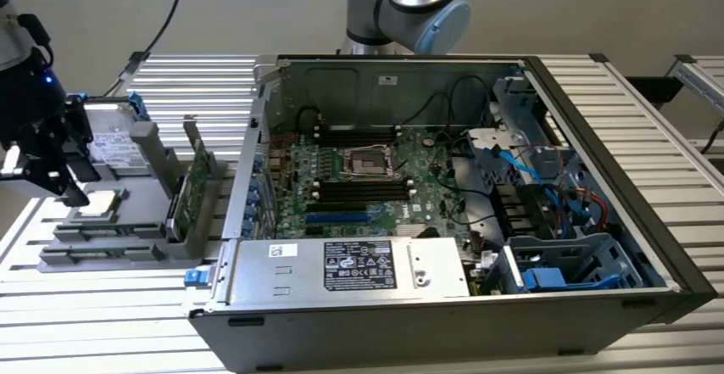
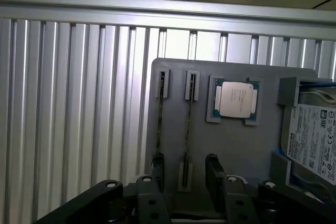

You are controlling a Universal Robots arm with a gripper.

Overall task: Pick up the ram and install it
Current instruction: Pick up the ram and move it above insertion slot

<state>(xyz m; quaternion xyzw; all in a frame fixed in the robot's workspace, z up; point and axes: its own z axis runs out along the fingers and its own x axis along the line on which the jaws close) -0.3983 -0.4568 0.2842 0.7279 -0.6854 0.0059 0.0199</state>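
Two ram sticks stand on edge in narrow slots of a grey holder (image 2: 247, 145); each shows as a thin dark strip. One ram stick (image 2: 188, 124) lies in line with the gap between my fingers, the other (image 2: 160, 114) in line with one fingertip (image 2: 157, 167). My gripper (image 2: 184, 170) is open and hovers above the holder, touching nothing. In the exterior view the gripper (image 1: 68, 186) hangs over the holder (image 1: 102, 251) at the exterior view's left, away from the open computer case (image 1: 453, 221).
On the holder, a CPU (image 2: 234, 99) sits beside the ram slots, then a hard drive (image 2: 315, 140) with blue clips. A green expansion card (image 1: 198, 183) stands upright in the holder, at its side nearest the case. The motherboard (image 1: 362, 179) has black memory slots around its socket.
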